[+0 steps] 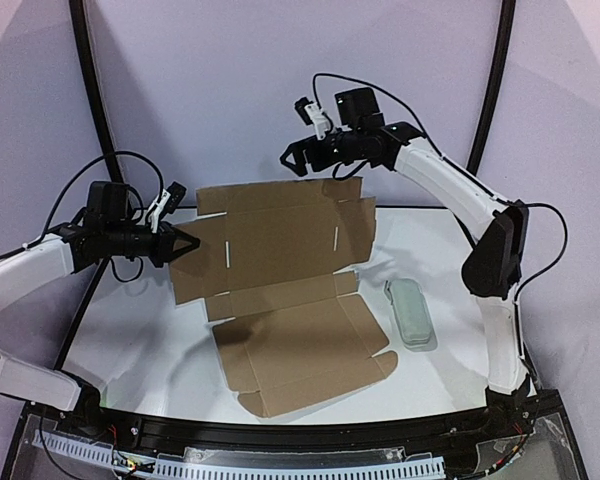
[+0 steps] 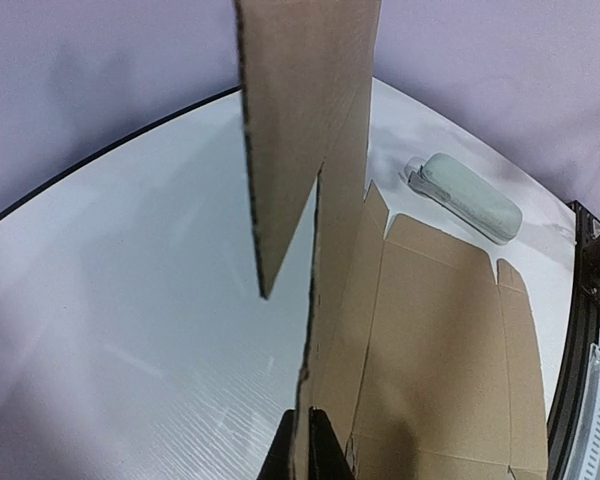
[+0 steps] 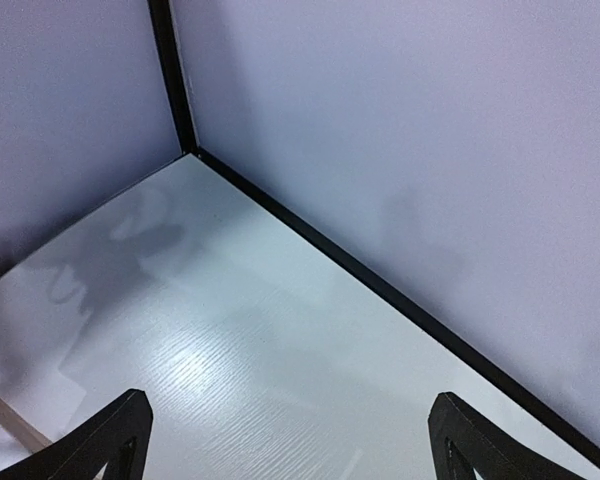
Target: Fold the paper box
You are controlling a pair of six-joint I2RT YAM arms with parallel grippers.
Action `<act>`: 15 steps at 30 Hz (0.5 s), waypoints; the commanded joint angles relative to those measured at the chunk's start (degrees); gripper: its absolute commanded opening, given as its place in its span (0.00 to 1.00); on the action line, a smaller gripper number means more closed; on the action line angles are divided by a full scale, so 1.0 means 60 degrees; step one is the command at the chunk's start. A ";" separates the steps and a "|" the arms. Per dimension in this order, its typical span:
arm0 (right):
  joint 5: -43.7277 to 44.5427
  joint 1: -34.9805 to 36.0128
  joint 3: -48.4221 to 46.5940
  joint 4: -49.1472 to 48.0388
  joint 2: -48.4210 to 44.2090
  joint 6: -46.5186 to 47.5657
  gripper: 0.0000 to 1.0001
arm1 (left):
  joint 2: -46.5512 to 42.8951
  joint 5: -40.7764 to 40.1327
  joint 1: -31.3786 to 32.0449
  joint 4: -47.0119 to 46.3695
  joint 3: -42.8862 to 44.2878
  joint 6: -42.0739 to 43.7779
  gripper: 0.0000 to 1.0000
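A white table (image 1: pixel 140 330) with purple walls behind, seen from above, with two white-and-black robot arms mounted at its near edge.

A brown cardboard box (image 1: pixel 280 240), still an unfolded die-cut sheet, sits at the table's centre. Its near half lies flat, reaching toward the near edge. Its far half is lifted, standing nearly upright and facing the camera.

The left arm bends in from the near left corner, its forearm level above the left edge of the table and pointing right. The left gripper (image 1: pixel 192 243) is clamped on the left edge of the raised half. In the left wrist view, the left gripper (image 2: pixel 302 445) shows two dark fingers (image 2: pixel 280 455) pinched on either side of the cardboard edge, with the box (image 2: pixel 430 330) rising overhead.

The right arm rises from the near right corner, its elbow high over the right edge and its forearm reaching back and leftward. The right gripper (image 1: pixel 292 160) hovers over the far edge of the table, above the raised half's top. Its jaws are spread wide with nothing between them. In the right wrist view, the right gripper (image 3: pixel 290 435) frames only bare table (image 3: pixel 230 350).

A pale grey-green oblong (image 1: pixel 410 313) lies flat just right of the box.
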State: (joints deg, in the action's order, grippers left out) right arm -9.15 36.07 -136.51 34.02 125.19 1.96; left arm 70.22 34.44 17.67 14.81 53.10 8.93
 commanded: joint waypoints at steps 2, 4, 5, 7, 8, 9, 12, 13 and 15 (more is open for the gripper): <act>0.0569 0.0258 -0.0486 -0.0328 -0.0015 0.0689 0.98 | 0.0031 -0.0119 0.0002 -0.0263 -0.0157 0.0551 0.01; 0.0293 0.0401 -0.0349 -0.0268 0.0070 0.1048 0.98 | 0.0102 -0.0144 -0.0001 -0.0398 -0.0184 0.0592 0.01; 0.0191 0.0461 -0.0247 -0.0199 0.0069 0.1327 0.98 | 0.0151 -0.0158 0.0007 -0.0504 -0.0181 0.0592 0.01; -0.0021 0.0711 0.0057 0.0032 -0.0016 0.2147 0.98 | 0.0225 -0.0230 0.0000 -0.0752 -0.0197 0.0561 0.01; 0.0003 0.0810 0.0177 0.0106 -0.0070 0.2424 0.98 | 0.0245 -0.0260 0.0007 -0.0826 -0.0202 0.0540 0.01; 0.0149 0.1042 0.0615 0.0332 -0.0214 0.3221 0.98 | 0.0282 -0.0277 0.0008 -0.0963 -0.0231 0.0490 0.01; 0.1236 0.1441 0.1167 0.0325 -0.0387 0.4322 0.98 | 0.0340 -0.0276 0.0000 -0.1220 -0.0284 0.0444 0.01; 0.1942 0.1697 0.1413 0.0294 -0.0468 0.4674 0.98 | 0.0357 -0.0336 -0.0001 -0.1288 -0.0329 0.0400 0.01; 0.2202 0.1810 0.1715 0.0175 -0.0543 0.4764 0.98 | 0.0398 -0.0462 0.0001 -0.1383 -0.0369 0.0323 0.01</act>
State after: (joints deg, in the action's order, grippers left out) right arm -2.81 43.88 -129.80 34.28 124.14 23.20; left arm 72.93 32.32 17.56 11.16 51.55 11.11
